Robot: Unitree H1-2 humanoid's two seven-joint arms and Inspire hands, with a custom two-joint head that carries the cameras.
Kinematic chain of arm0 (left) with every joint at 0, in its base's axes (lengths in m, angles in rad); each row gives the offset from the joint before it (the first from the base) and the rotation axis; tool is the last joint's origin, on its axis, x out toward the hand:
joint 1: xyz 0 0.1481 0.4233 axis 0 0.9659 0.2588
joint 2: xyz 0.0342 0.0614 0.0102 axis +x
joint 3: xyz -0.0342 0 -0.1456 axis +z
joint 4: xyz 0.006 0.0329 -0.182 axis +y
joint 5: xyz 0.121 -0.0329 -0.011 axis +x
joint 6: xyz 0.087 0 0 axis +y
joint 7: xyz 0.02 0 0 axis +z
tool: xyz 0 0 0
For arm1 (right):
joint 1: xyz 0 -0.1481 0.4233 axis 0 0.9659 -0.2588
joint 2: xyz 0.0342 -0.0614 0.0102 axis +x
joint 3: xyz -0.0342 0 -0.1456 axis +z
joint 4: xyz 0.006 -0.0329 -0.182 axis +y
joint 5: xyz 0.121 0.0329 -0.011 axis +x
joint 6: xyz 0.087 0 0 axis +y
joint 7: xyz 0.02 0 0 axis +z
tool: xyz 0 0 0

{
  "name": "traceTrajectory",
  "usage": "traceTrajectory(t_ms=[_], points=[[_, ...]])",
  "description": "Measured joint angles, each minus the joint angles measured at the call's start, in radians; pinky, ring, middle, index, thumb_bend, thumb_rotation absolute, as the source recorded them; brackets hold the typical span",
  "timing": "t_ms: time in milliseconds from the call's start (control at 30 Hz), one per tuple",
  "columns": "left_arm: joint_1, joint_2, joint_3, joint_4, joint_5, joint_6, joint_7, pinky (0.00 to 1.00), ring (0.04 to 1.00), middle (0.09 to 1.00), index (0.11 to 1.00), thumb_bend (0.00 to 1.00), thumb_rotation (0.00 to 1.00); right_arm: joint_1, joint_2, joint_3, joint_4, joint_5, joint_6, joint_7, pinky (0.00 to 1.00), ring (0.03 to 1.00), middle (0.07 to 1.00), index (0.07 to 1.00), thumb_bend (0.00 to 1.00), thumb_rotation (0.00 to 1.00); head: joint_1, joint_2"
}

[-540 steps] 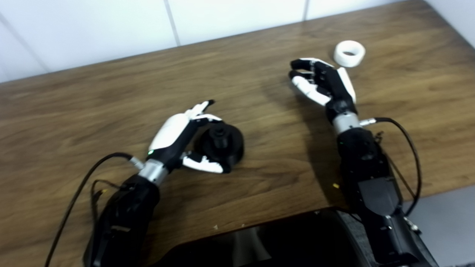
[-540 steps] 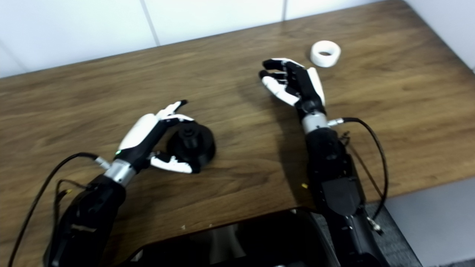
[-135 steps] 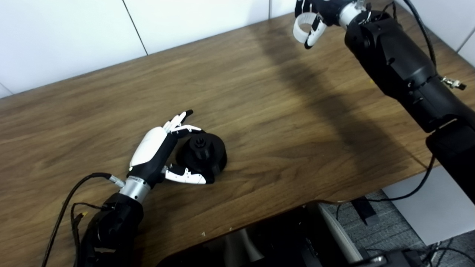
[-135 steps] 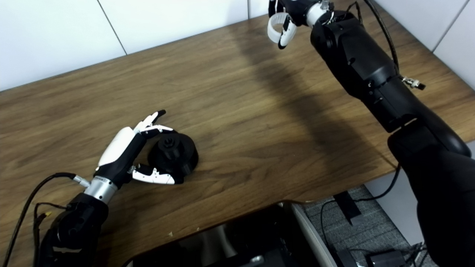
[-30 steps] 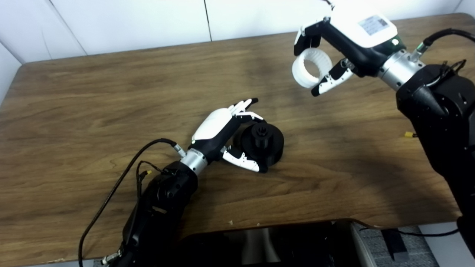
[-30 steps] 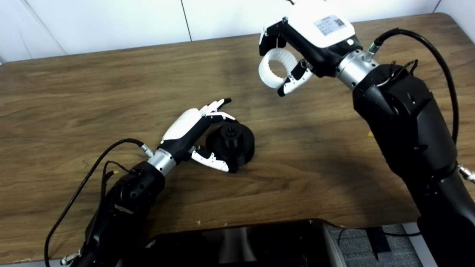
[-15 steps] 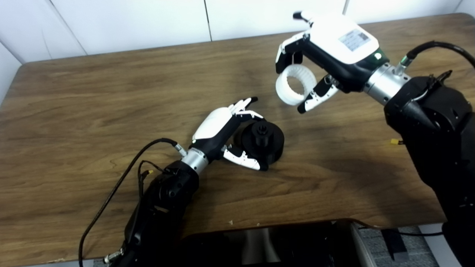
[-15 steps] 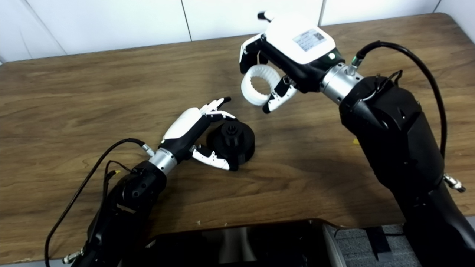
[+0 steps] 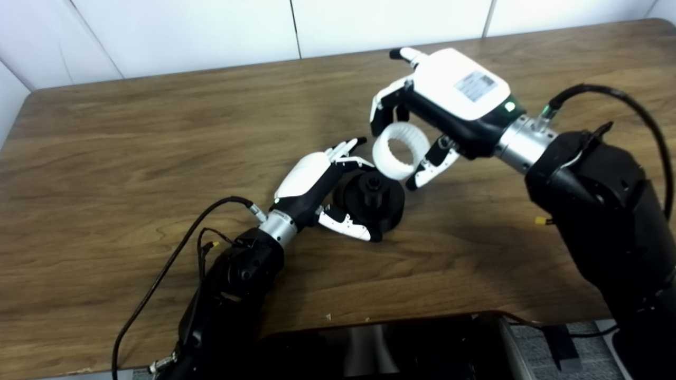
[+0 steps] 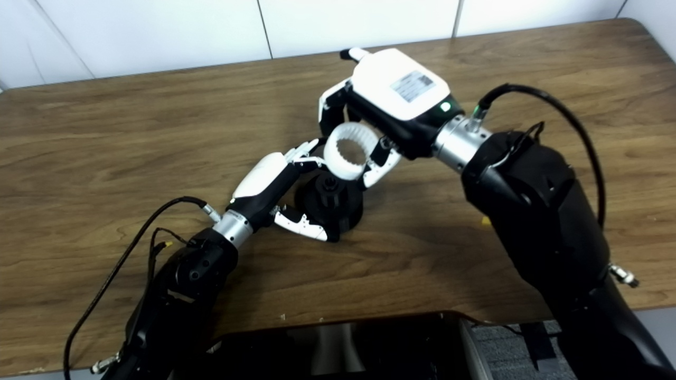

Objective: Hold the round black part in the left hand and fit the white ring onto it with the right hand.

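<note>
Brown wooden table (image 9: 105,158) under white wall panels, seen from the left eye. Left hand (image 9: 311,184) resting on the tabletop, fingers and thumb curled around the round black part (image 9: 372,200), cupping its near and left sides. Right hand (image 9: 449,105) raised above, clamped on the white ring (image 9: 400,150), ring tilted, hole facing the camera, just up and right of the black part's centre post. From the right eye: same wood surface, white ring (image 10: 350,149) overlapping the top edge of the round black part (image 10: 330,203); contact between them not clear. Right hand (image 10: 393,95) palm down, thumb below the ring, other fingers over its far rim.
</note>
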Motion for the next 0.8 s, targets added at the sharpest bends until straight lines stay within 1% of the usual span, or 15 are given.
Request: traceTrajectory(t_ms=[167,333,500,633,800], points=[[-0.001,0.0,0.0,0.0,0.0,0.001,0.0,1.0,1.0,1.0,0.644,1.0,0.32,0.009,0.011,0.019,0.007,-0.006,-0.034,-0.004,0.96,0.502,0.494,0.49,0.53,0.01,0.002,0.0],[-0.001,0.0,-0.001,0.0,-0.002,0.001,0.0,1.0,1.0,1.0,0.647,1.0,0.31,0.027,0.031,0.04,0.019,-0.029,-0.042,-0.004,0.93,0.487,0.49,0.494,0.53,0.01,0.003,0.003],[-0.001,-0.001,-0.003,0.0,-0.002,0.0,0.0,1.0,1.0,1.0,0.647,1.0,0.31,0.041,0.037,0.04,0.06,-0.036,-0.053,-0.014,0.93,0.477,0.49,0.493,0.53,0.01,0.008,0.006],[-0.001,-0.001,-0.003,0.0,-0.002,0.0,0.0,1.0,1.0,1.0,0.65,1.0,0.32,0.06,0.039,0.041,0.08,-0.041,-0.057,-0.02,0.93,0.478,0.49,0.493,0.53,0.01,0.006,0.008],[-0.001,-0.001,-0.005,0.0,-0.001,0.0,0.0,1.0,1.0,1.0,0.649,1.0,0.32,0.06,0.041,0.041,0.091,-0.051,-0.067,-0.032,0.92,0.48,0.49,0.493,0.53,0.01,0.009,0.009]])
